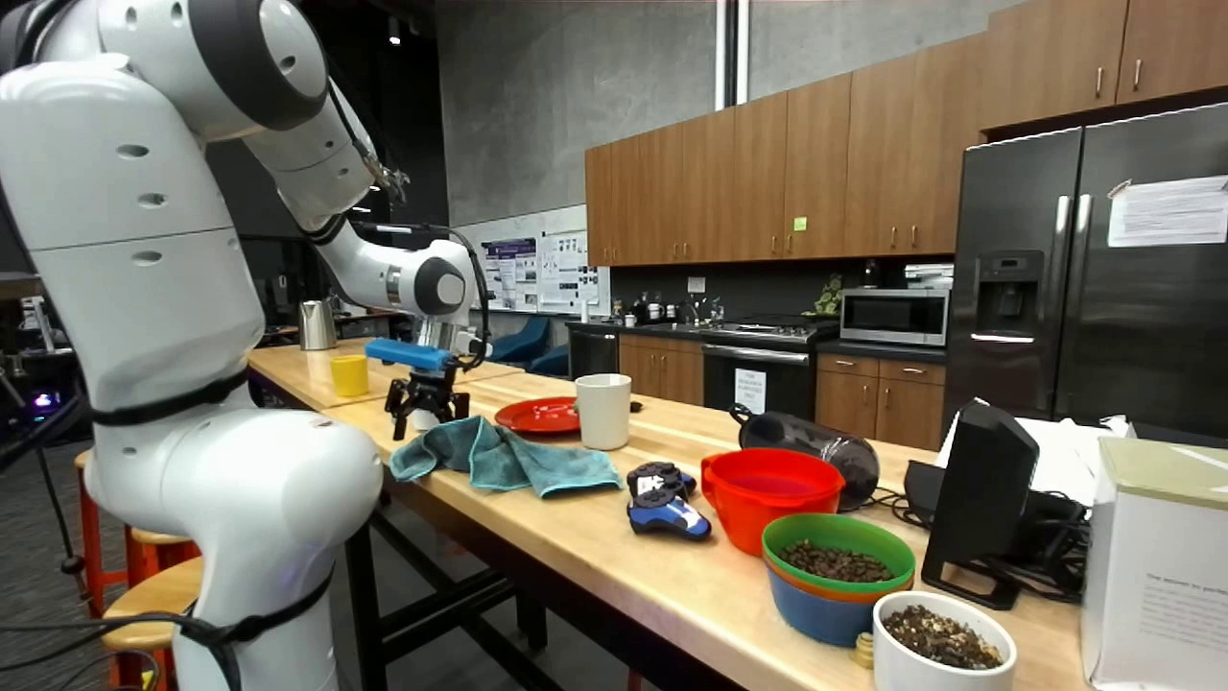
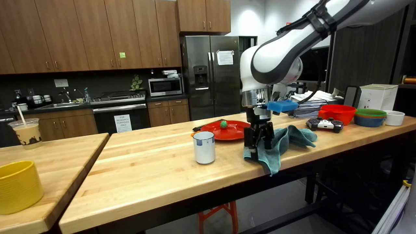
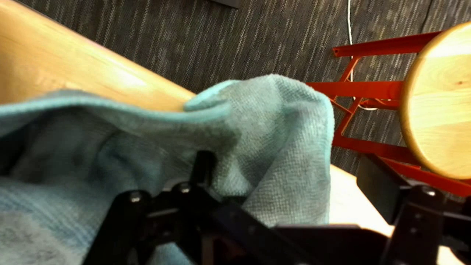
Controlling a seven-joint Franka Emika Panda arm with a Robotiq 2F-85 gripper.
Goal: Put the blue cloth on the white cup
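The blue-green cloth (image 1: 504, 454) lies crumpled along the table's near edge, with one corner (image 2: 270, 162) over the edge in an exterior view. My gripper (image 1: 429, 422) is open at one end of the cloth, low over the table. It also shows in an exterior view (image 2: 261, 152). In the wrist view, cloth (image 3: 287, 147) lies between the spread fingers (image 3: 294, 178); contact is unclear. A plain white cup (image 1: 603, 411) stands upright behind the cloth. A white cup with blue patches (image 2: 204, 147) stands left of my gripper in an exterior view.
A red plate (image 2: 222, 135) with a green ball (image 2: 223, 124) lies behind my gripper. A game controller, a red bowl (image 1: 767, 494) and stacked bowls (image 1: 835, 609) stand beyond the cloth. A yellow cup (image 2: 19, 187) stands across the table gap. A stool (image 3: 441, 99) is below the edge.
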